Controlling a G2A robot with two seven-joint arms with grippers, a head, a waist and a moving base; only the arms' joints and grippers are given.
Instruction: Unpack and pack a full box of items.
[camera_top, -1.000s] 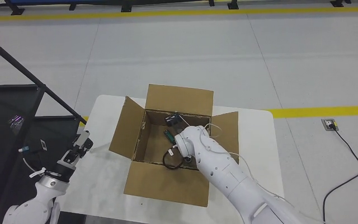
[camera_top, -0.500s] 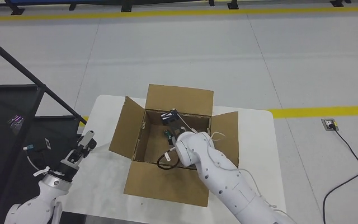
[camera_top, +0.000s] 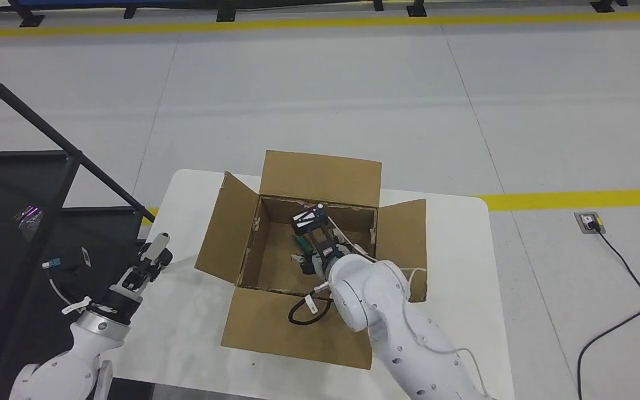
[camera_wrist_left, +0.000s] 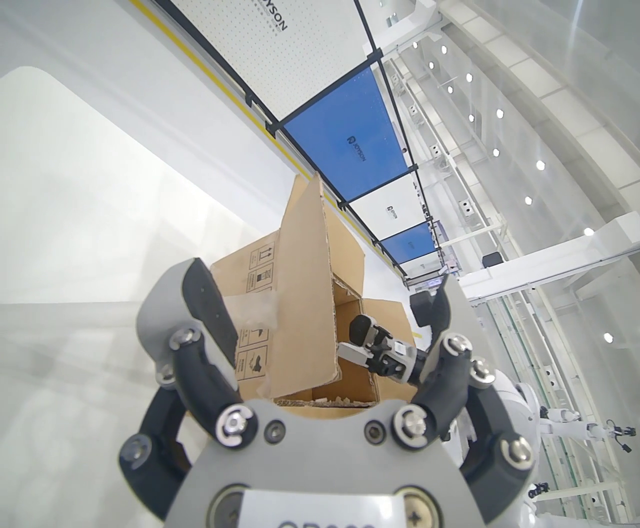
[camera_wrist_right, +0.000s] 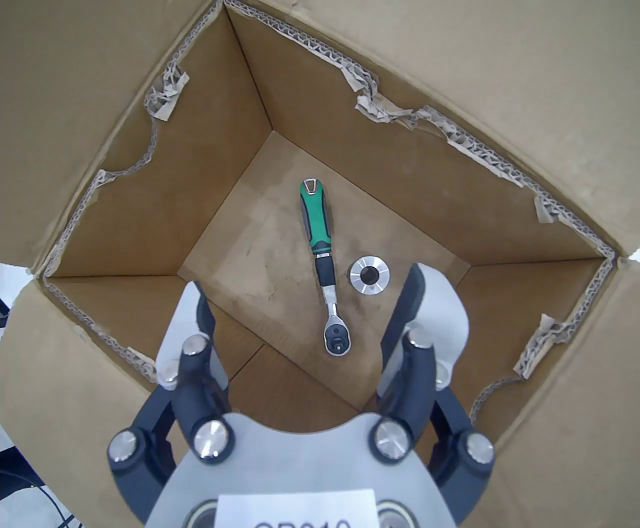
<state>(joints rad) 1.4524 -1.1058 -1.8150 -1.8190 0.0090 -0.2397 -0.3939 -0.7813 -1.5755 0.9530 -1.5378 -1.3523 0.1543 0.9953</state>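
Left gripper (camera_wrist_left: 320, 285) is held open and empty at the edge of the white table (camera_top: 190, 320), near a side flap of the cardboard box (camera_top: 300, 335). Right gripper (camera_wrist_right: 306, 282) is held wide open, nothing gripped, above the open box. On the box floor a green-handled ratchet (camera_wrist_right: 320, 250) is laid flat; a round metal cap (camera_wrist_right: 369, 275) is set just beside its shaft.

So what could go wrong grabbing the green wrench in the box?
The ratchet wrench lies flat on the box floor, so the open right gripper might slip off it. The silver round part sits close beside it and could get pinched too. The gripper might also bump the box's torn rim.
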